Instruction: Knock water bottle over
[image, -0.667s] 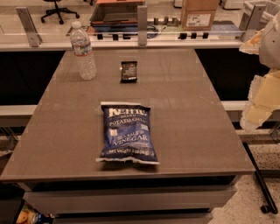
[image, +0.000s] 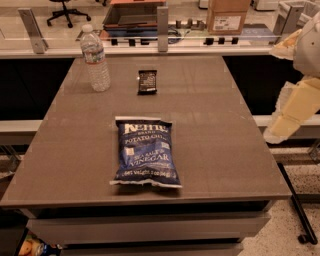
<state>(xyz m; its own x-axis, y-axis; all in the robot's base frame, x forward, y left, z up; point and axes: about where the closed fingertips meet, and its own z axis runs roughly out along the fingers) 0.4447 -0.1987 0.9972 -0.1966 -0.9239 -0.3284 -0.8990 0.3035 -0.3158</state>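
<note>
Starting at the gripper (image: 278, 131): it's the pale lower end of the arm (image: 300, 100), hanging off the right side of the table (image: 215, 115), out past the edge and not over the top. Honestly can't tell whether it's open or closed.

Compared with a moment ago, basically nothing's different. The arm sits in about the same spot, maybe a hair further in, and the water bottle (image: 95, 59) is standing upright just like before. So my read is the knock hasn't started, and we're still in the approach.

The bottle's at the far left corner of the table, close to both the left and back edges, well apart from the gripper. Between them the far half of the tabletop is mostly open. Only a small dark packet (image: 147, 81) lies there, just right of the bottle. The chip bag (image: 146, 152) lies flat nearer the front, out of the way of a sweep across the back. A sideways push from the right could send the bottle off the left edge, I reckon.
</note>
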